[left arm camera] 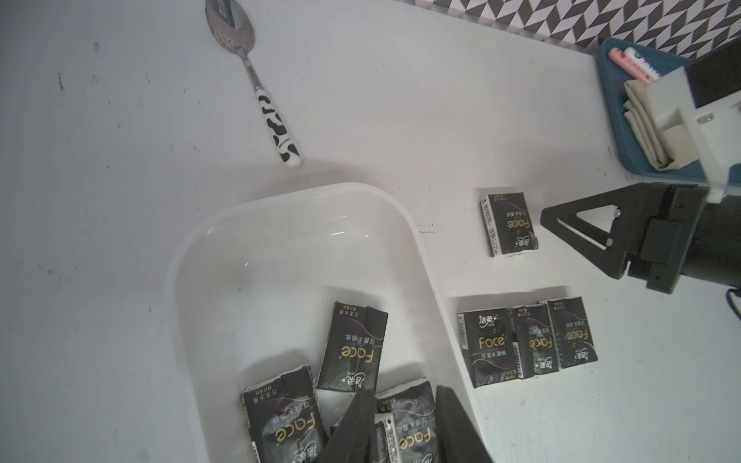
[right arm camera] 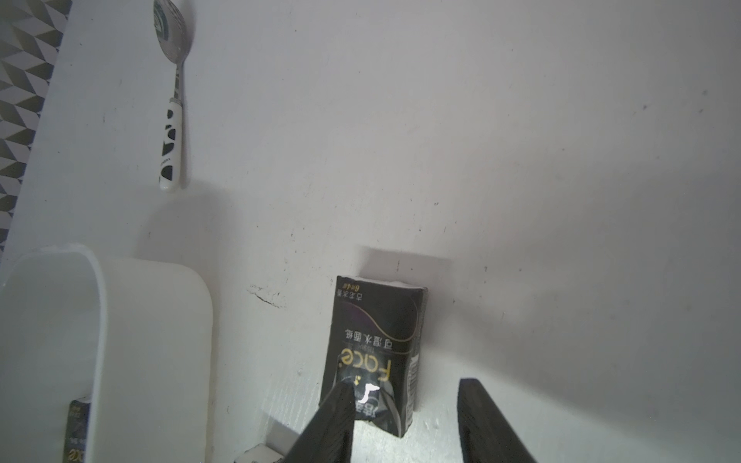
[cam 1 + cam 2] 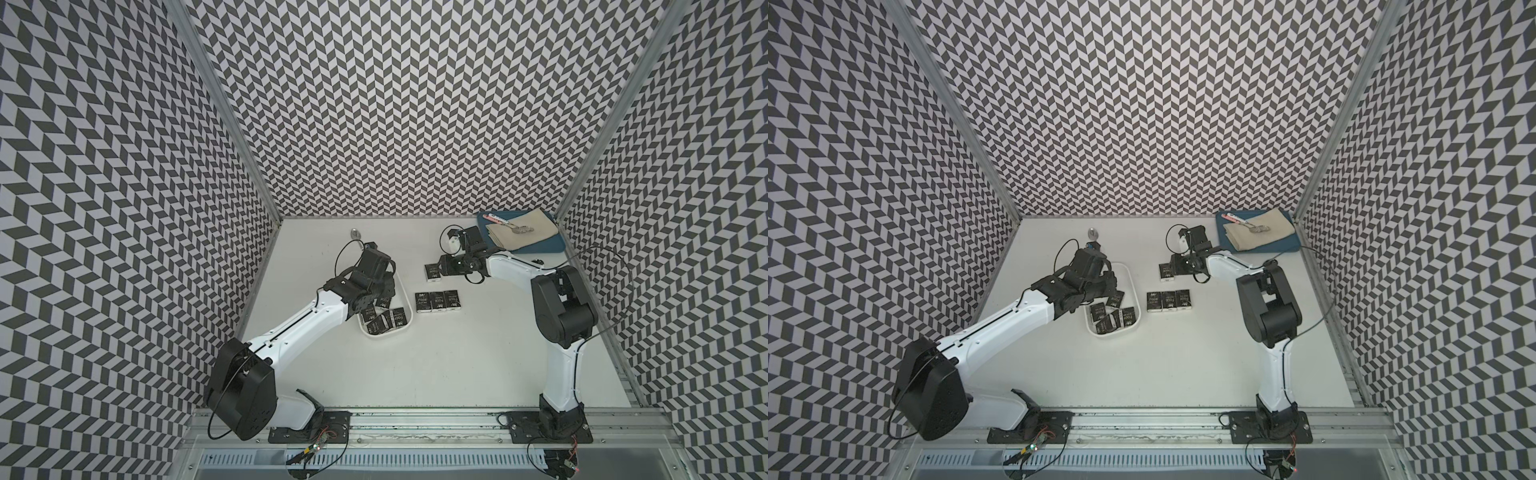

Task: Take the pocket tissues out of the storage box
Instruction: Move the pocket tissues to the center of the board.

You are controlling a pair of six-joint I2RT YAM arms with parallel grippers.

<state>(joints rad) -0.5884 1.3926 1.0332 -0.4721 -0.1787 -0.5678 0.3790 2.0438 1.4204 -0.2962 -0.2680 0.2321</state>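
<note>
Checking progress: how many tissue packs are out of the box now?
4. A row of three packs lies beside the box; a lone pack lies farther back, in front of the right gripper. None look hidden.

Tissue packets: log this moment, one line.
table: three packets in a row plus lone packet | box: more inside | left fingers: part open above boxed packets | right fingers: open by lone packet

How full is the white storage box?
Partly full: several pocket tissues lie inside the storage box, four more outside on the table.

Near table point(image 3: 457, 365) free; packets point(image 3: 437, 301) (rowed) midway.
</note>
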